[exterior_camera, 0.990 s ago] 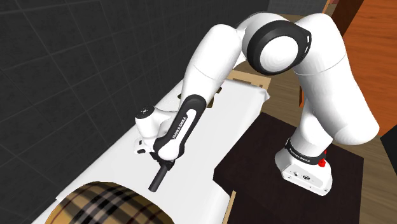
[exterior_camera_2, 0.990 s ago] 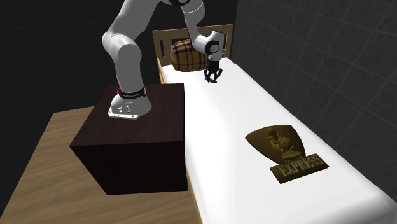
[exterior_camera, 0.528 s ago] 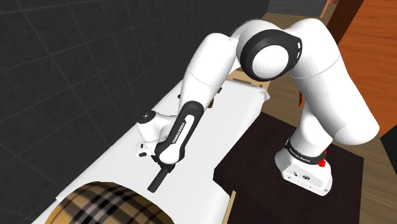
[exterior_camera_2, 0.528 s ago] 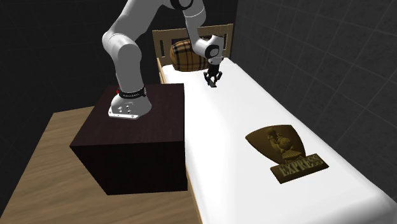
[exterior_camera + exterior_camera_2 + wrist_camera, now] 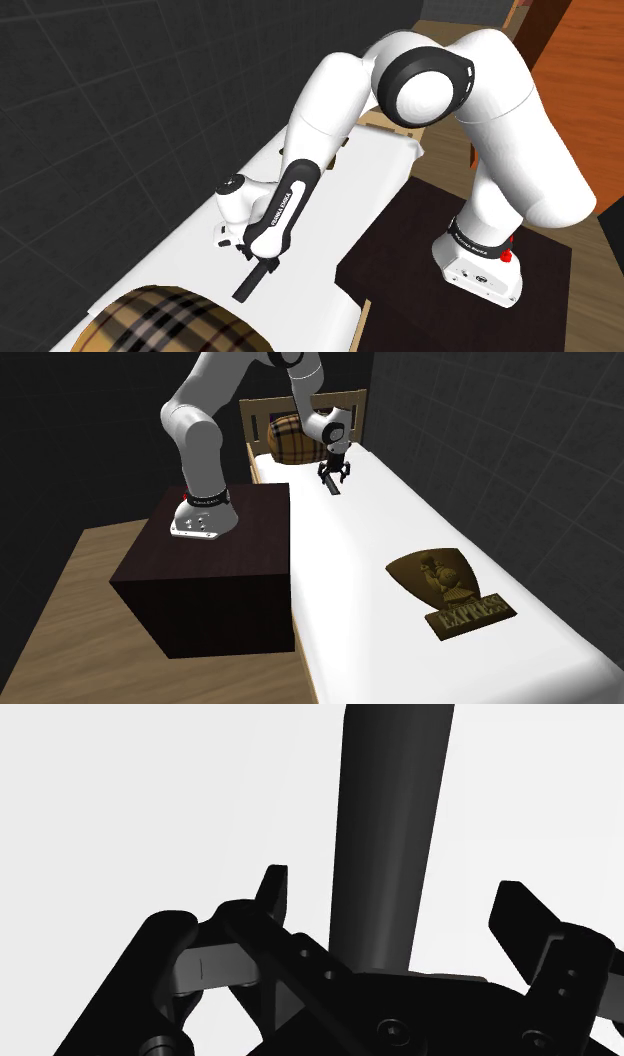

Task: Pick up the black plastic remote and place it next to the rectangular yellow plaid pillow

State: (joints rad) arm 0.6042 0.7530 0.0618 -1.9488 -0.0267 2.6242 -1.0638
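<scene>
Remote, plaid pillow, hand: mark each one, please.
remote [image 5: 250,283], shoulder view, middle of its black body.
plaid pillow [image 5: 165,318], shoulder view, its top face.
hand [image 5: 392,884], wrist view, midway between its fingertips.

White bed runs along a dark tiled wall, with a wooden headboard at the far end. A gold shield-shaped cushion reading EXPRESS lies flat on the sheet. Wood plank floor beside the bed.
</scene>
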